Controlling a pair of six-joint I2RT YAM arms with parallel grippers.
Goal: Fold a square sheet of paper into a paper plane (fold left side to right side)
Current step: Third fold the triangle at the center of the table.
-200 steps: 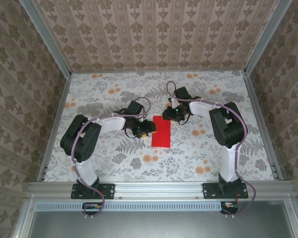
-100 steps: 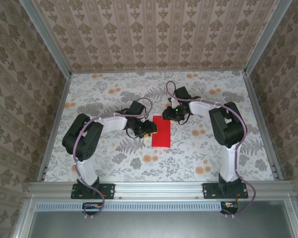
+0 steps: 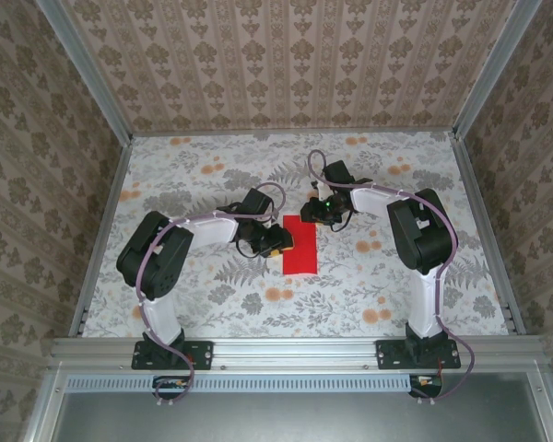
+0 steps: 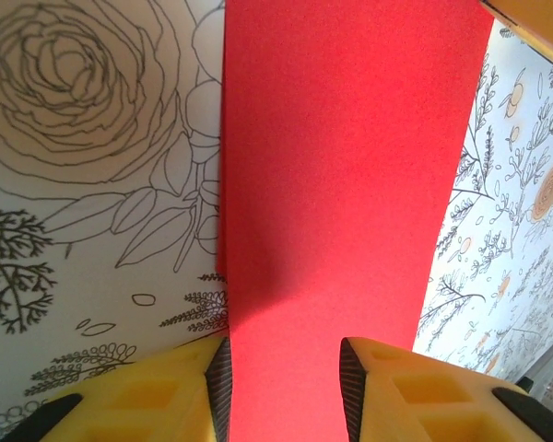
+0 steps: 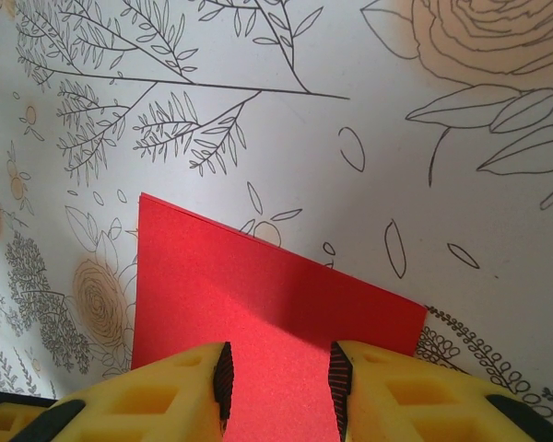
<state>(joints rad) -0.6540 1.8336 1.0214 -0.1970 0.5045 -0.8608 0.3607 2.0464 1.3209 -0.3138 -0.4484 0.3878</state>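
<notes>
Red paper (image 3: 300, 246), a narrow strip, lies flat mid-frame in top view on floral tablecloth (image 3: 203, 175). L gripper (image 4: 284, 391) at its left edge, R gripper (image 5: 278, 387) at its upper end. Both w/ fingers parted, straddling paper, nothing clamped.

I see the square sheet of paper (image 3: 300, 247) lying flat near the middle of the floral tablecloth (image 3: 203, 295). Bright red side up, it is doubled into a narrow rectangle, long edges running twelve to six o'clock, corners crisp.
</notes>
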